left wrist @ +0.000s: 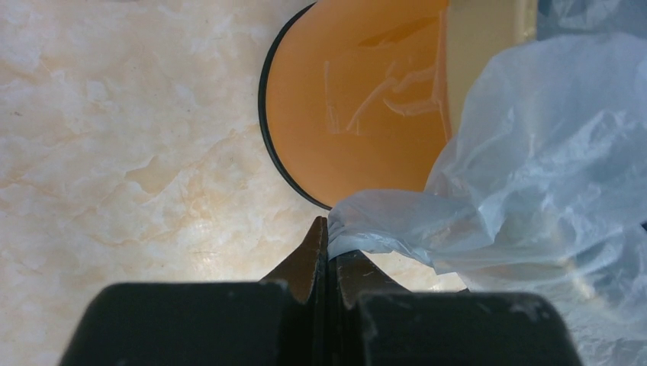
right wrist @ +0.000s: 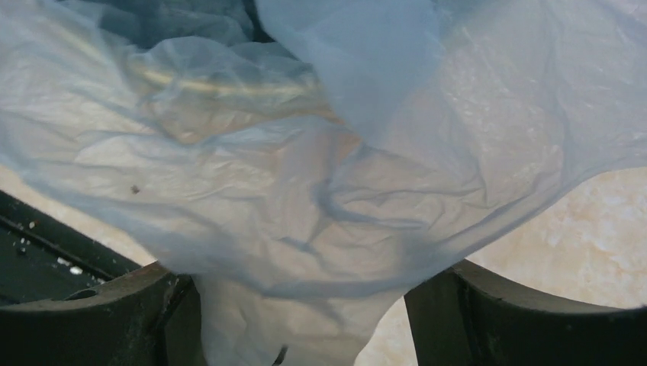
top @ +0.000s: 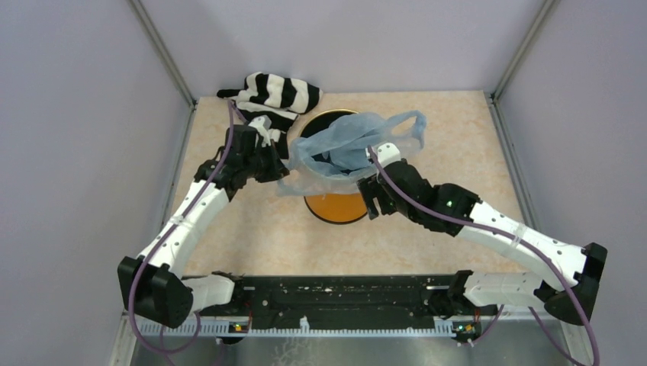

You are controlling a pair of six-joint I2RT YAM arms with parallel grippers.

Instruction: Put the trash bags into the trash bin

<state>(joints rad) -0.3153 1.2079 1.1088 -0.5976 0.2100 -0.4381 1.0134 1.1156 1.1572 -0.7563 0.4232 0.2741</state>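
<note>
The light-blue trash bag (top: pixel 343 149) is spread over the top of the orange trash bin (top: pixel 336 207) in the middle of the table. One handle loop sticks out to the right. My left gripper (top: pixel 278 164) is at the bag's left edge. In the left wrist view the gripper (left wrist: pixel 328 229) is shut on a bunched corner of the bag (left wrist: pixel 534 168), next to the bin's orange wall (left wrist: pixel 358 99). My right gripper (top: pixel 375 200) is at the bag's near right side. In the right wrist view it (right wrist: pixel 305 267) is open, with the bag (right wrist: pixel 305 152) draped between its spread fingers.
A black-and-white striped cloth (top: pixel 278 93) lies at the back, just behind the left gripper. Grey walls close in the table on the left, right and back. The arms' black base rail (top: pixel 343 293) runs along the near edge.
</note>
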